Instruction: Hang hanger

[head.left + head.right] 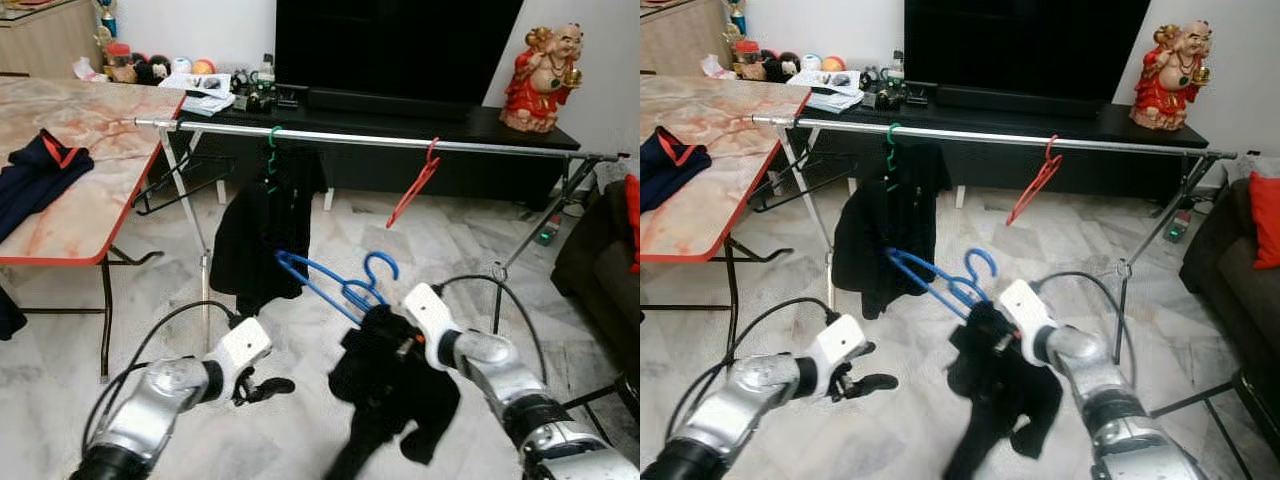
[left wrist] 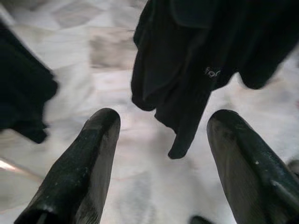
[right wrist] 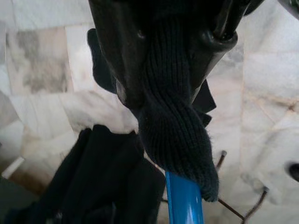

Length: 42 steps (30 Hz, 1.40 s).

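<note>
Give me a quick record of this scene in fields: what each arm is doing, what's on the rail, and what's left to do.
right end effector: shut on blue hanger with a black garment draped on it, below the rail
left end effector: open, holding nothing, well above the floor
rail: carries a green hanger with dark clothing and a bare red hanger
table: dark garment lying on it
remaining: blue hanger not yet hooked on the rail

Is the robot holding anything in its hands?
Yes. The right gripper holds the blue hanger by one arm, pinched through the black garment draped on it. The left gripper is open and holds nothing.
</note>
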Motion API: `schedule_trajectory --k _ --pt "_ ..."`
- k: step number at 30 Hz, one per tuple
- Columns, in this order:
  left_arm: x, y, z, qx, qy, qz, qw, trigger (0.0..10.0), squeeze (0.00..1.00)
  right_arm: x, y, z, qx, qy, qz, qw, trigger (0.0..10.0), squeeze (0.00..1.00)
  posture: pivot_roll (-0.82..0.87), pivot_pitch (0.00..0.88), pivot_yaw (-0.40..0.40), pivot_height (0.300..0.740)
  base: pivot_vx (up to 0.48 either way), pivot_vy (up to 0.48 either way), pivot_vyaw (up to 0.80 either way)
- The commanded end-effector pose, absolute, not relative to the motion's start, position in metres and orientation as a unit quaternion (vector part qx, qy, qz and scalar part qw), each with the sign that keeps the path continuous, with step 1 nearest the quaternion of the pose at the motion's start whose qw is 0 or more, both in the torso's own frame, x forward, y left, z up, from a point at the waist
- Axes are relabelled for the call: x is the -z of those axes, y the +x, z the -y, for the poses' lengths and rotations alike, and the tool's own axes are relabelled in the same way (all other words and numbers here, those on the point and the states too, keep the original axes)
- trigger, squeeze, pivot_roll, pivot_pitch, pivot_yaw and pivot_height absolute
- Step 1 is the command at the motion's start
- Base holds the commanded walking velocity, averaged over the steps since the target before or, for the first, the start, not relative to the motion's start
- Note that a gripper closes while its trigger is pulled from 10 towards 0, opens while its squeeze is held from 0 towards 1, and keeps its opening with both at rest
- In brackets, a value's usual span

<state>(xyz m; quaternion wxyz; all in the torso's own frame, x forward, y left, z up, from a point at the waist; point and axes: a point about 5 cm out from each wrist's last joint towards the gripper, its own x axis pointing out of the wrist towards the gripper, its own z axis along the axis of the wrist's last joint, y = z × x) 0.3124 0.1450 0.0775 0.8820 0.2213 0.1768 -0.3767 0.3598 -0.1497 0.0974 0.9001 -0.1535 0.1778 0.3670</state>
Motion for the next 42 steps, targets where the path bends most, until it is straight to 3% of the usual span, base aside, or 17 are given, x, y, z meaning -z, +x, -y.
schedule_trajectory --k 1,9,19,30,42 --pt "-0.077 0.319 -0.141 0.363 0.238 -0.165 0.886 10.0 0.0 -0.122 0.37 0.144 -0.378 -0.154 -0.136 0.903 0.0 0.0 0.1 0.0 -0.111 0.74 0.0 0.0 0.0" --pt "-0.067 0.324 -0.136 0.348 0.257 -0.169 0.886 10.0 0.0 -0.139 0.374 0.133 -0.399 -0.165 -0.114 0.895 0.0 0.0 0.1 0.0 -0.117 0.74 0.0 0.0 0.0" --pt "-0.052 0.316 -0.13 0.39 0.263 -0.198 0.86 10.0 0.0 -0.169 0.378 0.107 -0.414 -0.158 -0.067 0.894 0.0 0.0 0.09 0.0 -0.118 0.74 0.0 0.0 0.0" --pt "-0.051 0.33 -0.133 0.316 0.273 -0.207 0.885 10.0 0.0 -0.185 0.367 0.08 -0.454 -0.135 -0.038 0.88 0.0 0.0 0.09 0.0 -0.123 0.74 0.0 0.0 0.0" --pt "-0.051 0.34 -0.143 0.2 0.276 -0.213 0.916 10.0 0.0 -0.194 0.358 0.079 -0.469 -0.143 -0.032 0.871 0.0 0.0 0.08 0.0 -0.13 0.74 0.0 0.0 0.0"
